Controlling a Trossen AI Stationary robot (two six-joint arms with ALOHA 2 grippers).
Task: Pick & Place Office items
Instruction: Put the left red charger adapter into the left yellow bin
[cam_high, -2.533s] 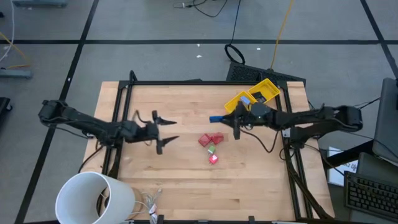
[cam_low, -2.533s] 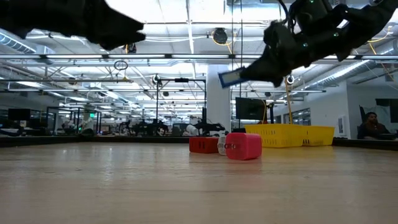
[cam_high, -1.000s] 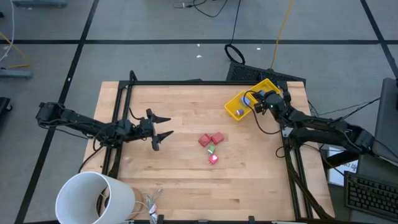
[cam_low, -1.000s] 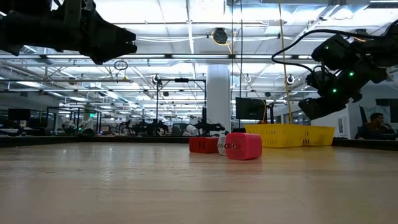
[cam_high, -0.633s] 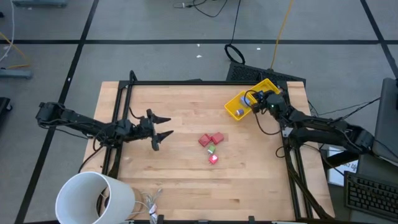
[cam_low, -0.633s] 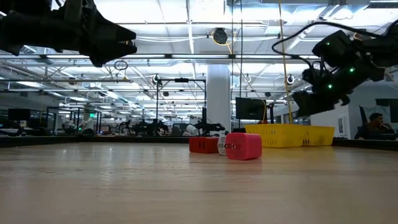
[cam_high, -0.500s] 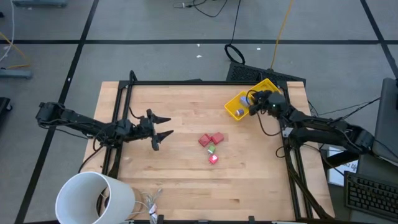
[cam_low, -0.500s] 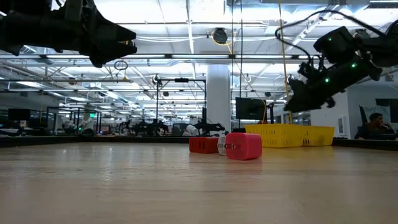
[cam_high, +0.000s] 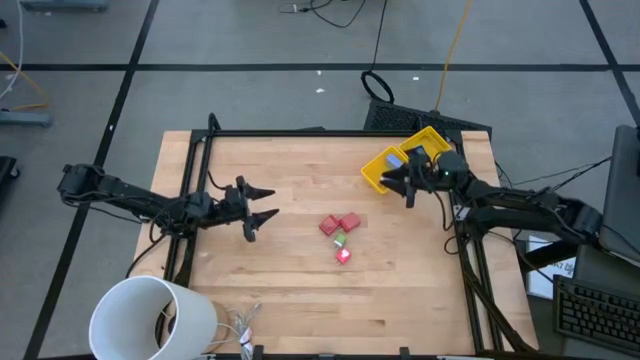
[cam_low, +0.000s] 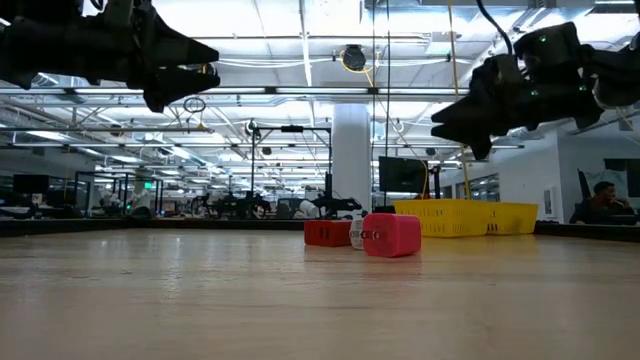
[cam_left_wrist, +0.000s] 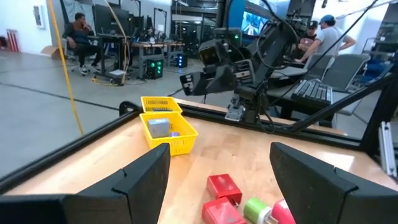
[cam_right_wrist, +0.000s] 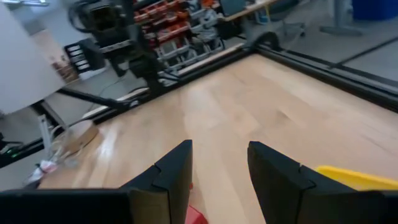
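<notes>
The high camera looks straight down on the whole bench (cam_high: 290, 300) and both arms. The low camera sits at bench level, close behind the red blocks (cam_low: 390, 235), facing the room beyond. Both show the yellow bin (cam_high: 385, 165) (far corner overhead, distant in the low view). Each wrist camera looks out past its own fingers, across the bench, toward the opposite arm.

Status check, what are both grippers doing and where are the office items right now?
Right gripper open, empty, above the yellow bin edge. Left gripper open, hovering table's left. Red blocks, green bit, pink-red bit at table centre; blue piece in the bin. Nothing blocking.
</notes>
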